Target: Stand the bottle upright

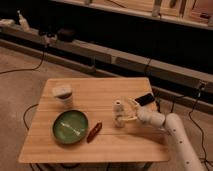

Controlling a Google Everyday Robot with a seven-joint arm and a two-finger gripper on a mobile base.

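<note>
The small white bottle [119, 114] stands upright on the wooden table [100, 89], right of centre, with its cap on top. My gripper [126, 112] reaches in from the right at the end of the white arm. It is open, one finger behind the bottle and one in front of it. I cannot tell whether either finger touches the bottle.
A white cup [63, 95] stands at the table's left. A green bowl [70, 126] sits in front of it, with a red-brown oblong object [94, 132] beside the bowl. A black phone [145, 99] lies behind my wrist near the right edge. Cables run over the floor.
</note>
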